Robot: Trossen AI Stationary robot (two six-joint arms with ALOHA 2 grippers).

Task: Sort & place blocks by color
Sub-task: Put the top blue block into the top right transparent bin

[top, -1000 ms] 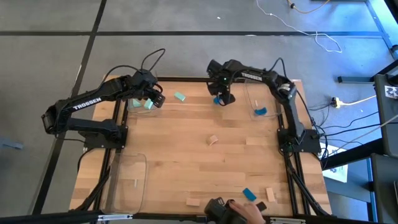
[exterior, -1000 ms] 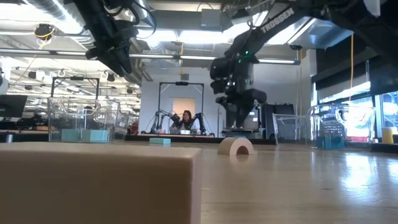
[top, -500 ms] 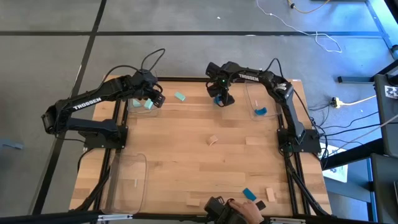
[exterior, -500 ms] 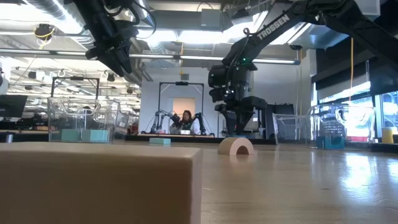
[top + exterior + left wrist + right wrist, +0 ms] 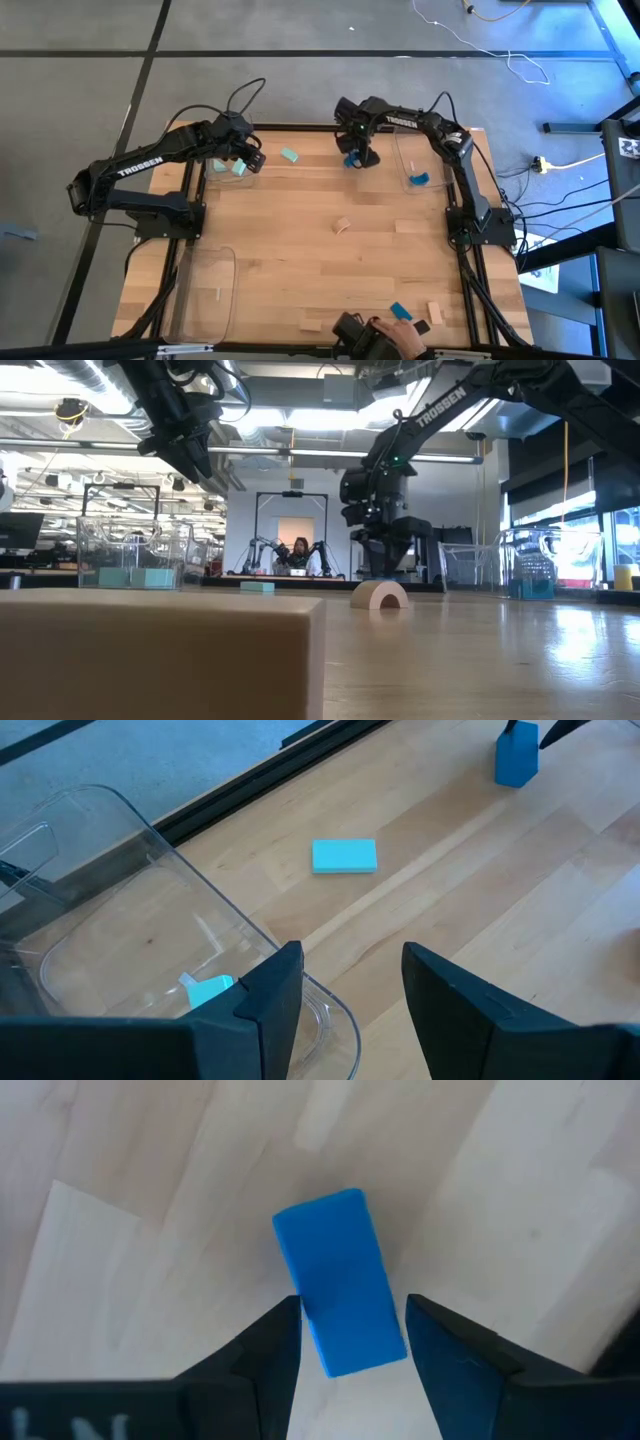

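A deep blue block (image 5: 340,1280) rests on the table near its far edge and also shows in the high view (image 5: 349,160). My right gripper (image 5: 352,1305) is open, pointing down, one finger on each side of the block's end; I cannot tell whether they touch it. My left gripper (image 5: 252,160) is open and empty above the rim of the far left clear tray (image 5: 120,920), which holds mint-teal blocks (image 5: 218,165). One mint-teal block (image 5: 344,856) lies flat on the table between the two grippers.
A clear tray (image 5: 425,160) at the far right holds a blue piece (image 5: 418,179). A wooden arch (image 5: 342,225) stands mid-table. Wooden blocks (image 5: 311,324) and a blue block (image 5: 400,312) lie near the near edge, by a person's hand (image 5: 395,340). Another clear tray (image 5: 205,290) sits near left.
My right gripper has come down around the blue block, with a slight shift toward the far left and back. The block has stayed where it was.
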